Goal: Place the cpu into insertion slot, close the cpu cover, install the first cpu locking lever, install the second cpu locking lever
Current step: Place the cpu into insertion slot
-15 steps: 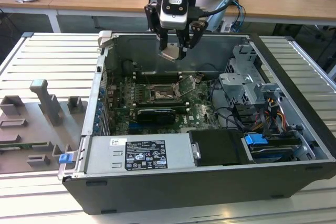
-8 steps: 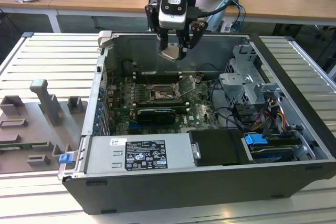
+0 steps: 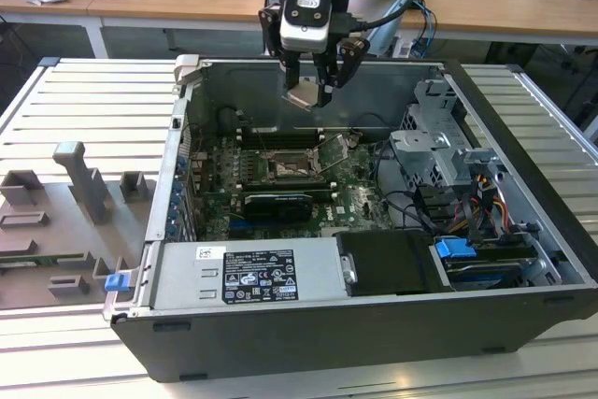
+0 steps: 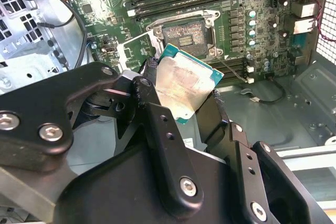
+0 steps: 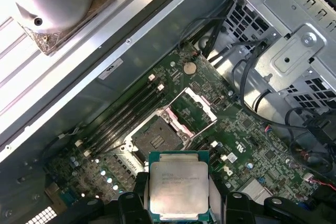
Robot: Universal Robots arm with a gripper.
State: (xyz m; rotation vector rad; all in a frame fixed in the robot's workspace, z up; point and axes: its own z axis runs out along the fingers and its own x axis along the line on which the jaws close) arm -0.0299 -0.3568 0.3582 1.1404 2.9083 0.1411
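**Exterior view:** your gripper [image 3: 313,92] hangs over the open pc case [image 3: 523,324], clamped on the cpu [image 3: 305,97], well above the board. The insertion slot [image 3: 285,167] sits bare. The cpu cover [image 3: 334,150] stands raised, just on the exterior view's right of the slot. Judged 0 of 4 steps done: cpu unseated, cover up, both levers pending.

**Second wrist view:** fingers [image 4: 157,124] pinch the cpu by opp. edges, chip tilted. That grip detail is what the exterior view lacks. Slot centre is dark, nothing in it.

**First wrist view:** cpu's metal top faces the cam. Slot and open cover lie beyond it on the green board, and the cover's window is plain here.
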